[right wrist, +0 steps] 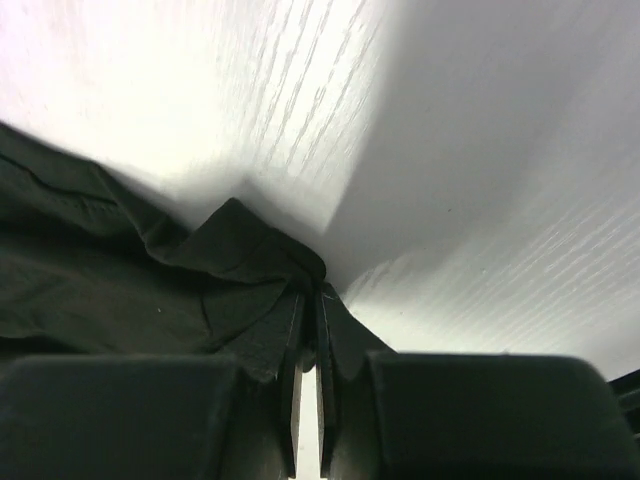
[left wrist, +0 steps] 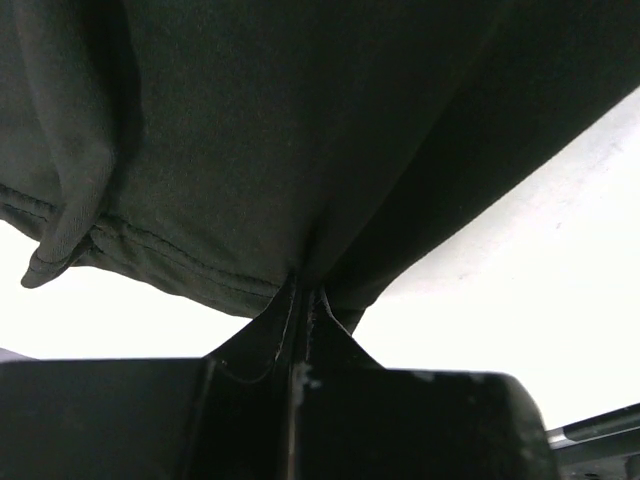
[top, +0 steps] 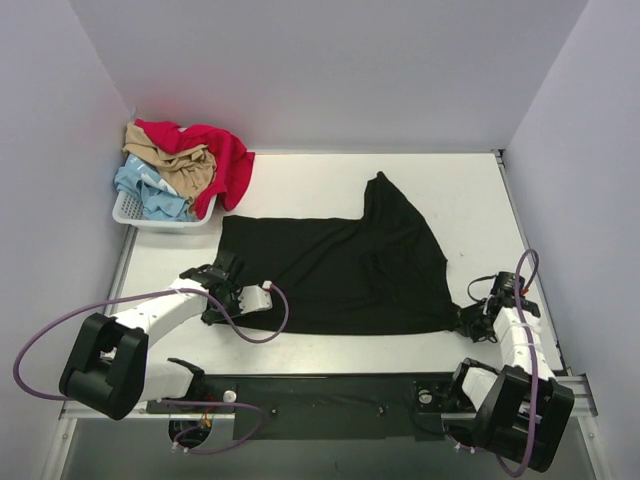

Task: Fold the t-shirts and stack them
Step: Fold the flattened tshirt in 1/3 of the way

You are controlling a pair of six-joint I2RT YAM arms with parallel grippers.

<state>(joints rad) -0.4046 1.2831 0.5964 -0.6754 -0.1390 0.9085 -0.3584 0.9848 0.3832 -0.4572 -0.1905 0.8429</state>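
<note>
Left gripper (left wrist: 300, 297) and right gripper (right wrist: 311, 297) are each clamping shut on a corner of the large black cloth t-shirt (top: 340, 268) stretching between them, apparently preparing a fold.

The right gripper (right wrist: 309, 300), at lower center of its wrist view, pinches a corner of the black t-shirt (right wrist: 120, 290) against the white table (right wrist: 480, 150).

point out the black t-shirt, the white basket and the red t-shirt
black t-shirt (top: 340, 275), top view, middle of the cloth
white basket (top: 150, 224), top view, near wall
red t-shirt (top: 225, 165), top view, fold hanging over the basket
</note>
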